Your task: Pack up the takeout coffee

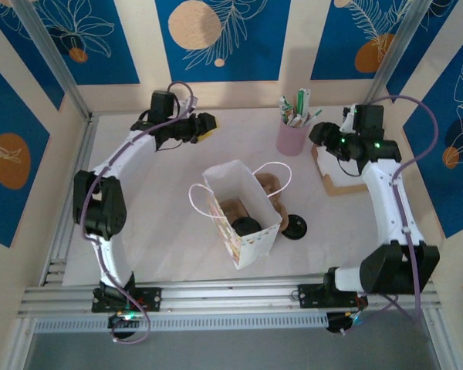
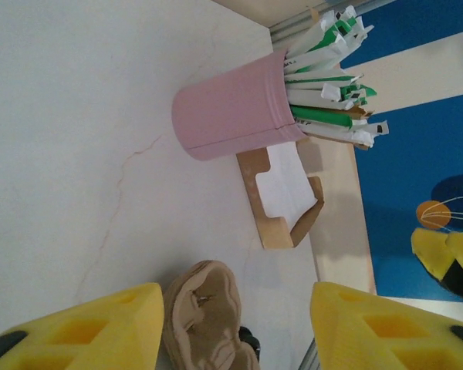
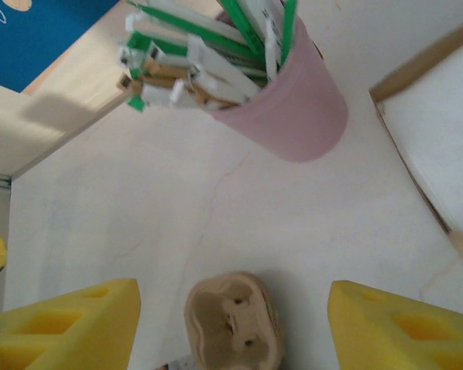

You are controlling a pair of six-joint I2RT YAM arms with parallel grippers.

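The takeout coffee [image 1: 245, 226] is sitting inside the paper bag [image 1: 255, 245]. Behind the bag, the left gripper [image 1: 206, 128] and right gripper [image 3: 233, 289] are hovering, jaws apart, gripping nothing.

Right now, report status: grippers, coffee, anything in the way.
Open and empty: left gripper, right gripper. Lidded coffee cup sits inside the paper bag. Loose lid on the table beside the bag.
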